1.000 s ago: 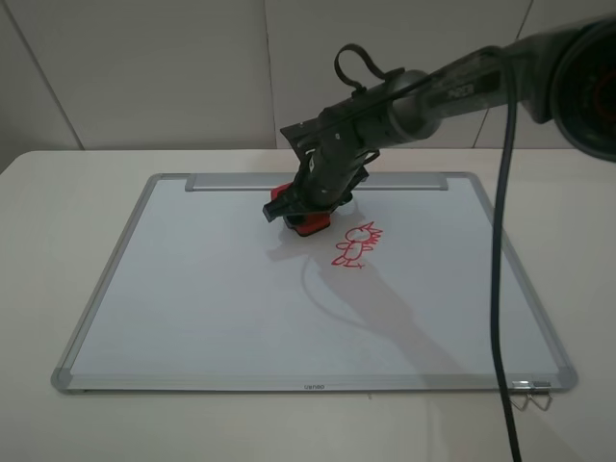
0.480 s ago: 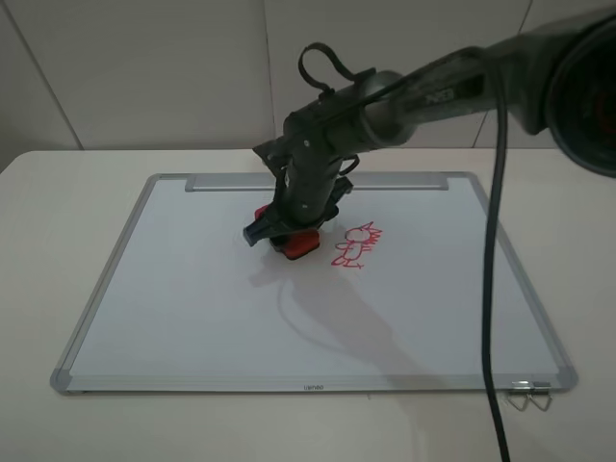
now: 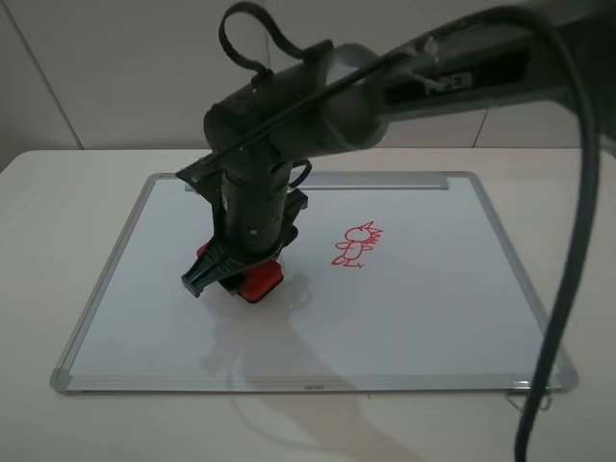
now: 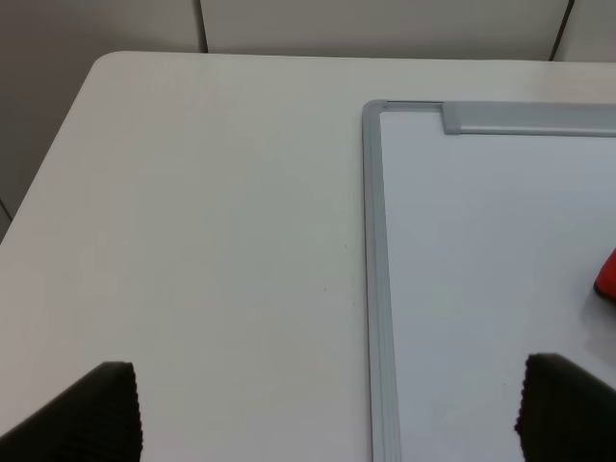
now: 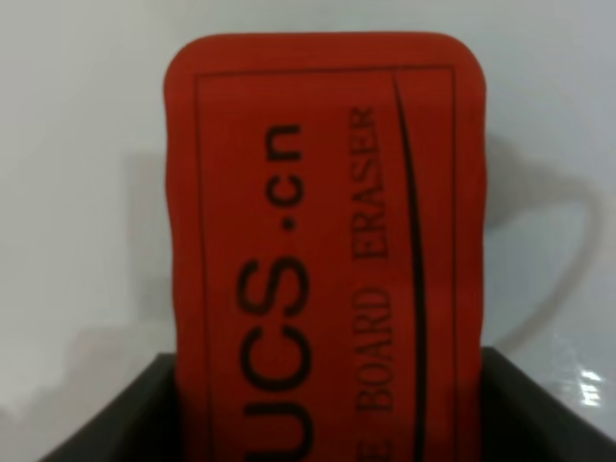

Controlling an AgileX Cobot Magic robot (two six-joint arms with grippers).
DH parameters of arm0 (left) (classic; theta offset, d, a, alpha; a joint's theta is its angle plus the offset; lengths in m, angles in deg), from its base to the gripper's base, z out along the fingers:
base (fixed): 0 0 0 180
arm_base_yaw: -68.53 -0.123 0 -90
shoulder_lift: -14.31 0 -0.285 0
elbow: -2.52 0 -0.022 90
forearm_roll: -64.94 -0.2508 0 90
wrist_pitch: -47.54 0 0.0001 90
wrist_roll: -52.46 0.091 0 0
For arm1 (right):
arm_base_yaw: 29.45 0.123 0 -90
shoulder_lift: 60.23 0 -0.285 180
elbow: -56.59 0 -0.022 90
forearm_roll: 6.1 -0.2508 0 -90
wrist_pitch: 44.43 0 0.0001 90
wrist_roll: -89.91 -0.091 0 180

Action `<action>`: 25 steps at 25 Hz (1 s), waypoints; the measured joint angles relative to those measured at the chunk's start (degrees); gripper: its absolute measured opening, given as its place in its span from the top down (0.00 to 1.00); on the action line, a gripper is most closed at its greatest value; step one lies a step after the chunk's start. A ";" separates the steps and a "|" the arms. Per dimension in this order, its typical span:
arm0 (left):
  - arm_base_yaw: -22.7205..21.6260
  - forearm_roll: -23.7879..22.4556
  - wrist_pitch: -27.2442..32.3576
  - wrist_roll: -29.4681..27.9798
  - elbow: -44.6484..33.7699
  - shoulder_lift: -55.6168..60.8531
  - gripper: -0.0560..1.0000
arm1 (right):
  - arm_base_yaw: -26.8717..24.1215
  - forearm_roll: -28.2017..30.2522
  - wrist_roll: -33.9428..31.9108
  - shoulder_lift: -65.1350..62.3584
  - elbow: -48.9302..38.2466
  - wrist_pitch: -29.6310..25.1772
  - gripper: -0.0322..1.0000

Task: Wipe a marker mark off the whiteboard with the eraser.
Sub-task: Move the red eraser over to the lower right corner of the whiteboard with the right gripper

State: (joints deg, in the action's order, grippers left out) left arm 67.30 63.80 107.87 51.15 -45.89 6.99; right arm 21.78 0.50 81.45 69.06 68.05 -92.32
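The whiteboard (image 3: 433, 308) lies flat on the table. My right gripper (image 3: 236, 274) reaches across to its left front part, shut on the red eraser (image 3: 260, 281), which is held above the board. In the right wrist view the eraser (image 5: 322, 241) fills the frame with black lettering on its top, held in the gripper (image 5: 322, 428). No wide bird-like mark shows; only the upright red doodle with a spiky crest (image 3: 358, 245) is on the board. My left gripper (image 4: 327, 414) hovers open over the table by the whiteboard (image 4: 481, 241), and the eraser (image 4: 606, 274) shows as a red sliver.
The pen-tray strip (image 3: 385, 180) runs along the board's far edge. The right arm's black cable (image 3: 577, 241) hangs down across the right side of the exterior view. White table surrounds the board, with a wall behind it.
My right gripper has lifted and carried the eraser from the board's back middle, beside the crested doodle, toward the front left. The crested doodle is unchanged.
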 joint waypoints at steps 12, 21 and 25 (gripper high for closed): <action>0.00 0.00 0.00 0.00 0.00 0.00 0.21 | -19.59 1.74 -9.61 -21.92 -33.01 9.49 0.49; 0.00 0.00 0.00 0.00 0.00 0.00 0.21 | -32.52 4.12 -13.69 -29.10 -47.52 15.89 0.49; 0.00 0.00 0.00 0.00 0.00 0.00 0.21 | -34.22 4.52 -13.81 -29.12 -51.81 18.39 0.49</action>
State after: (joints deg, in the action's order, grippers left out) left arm 67.30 63.80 107.87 51.15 -45.89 6.99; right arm -12.44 5.02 67.65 39.94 16.24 -73.93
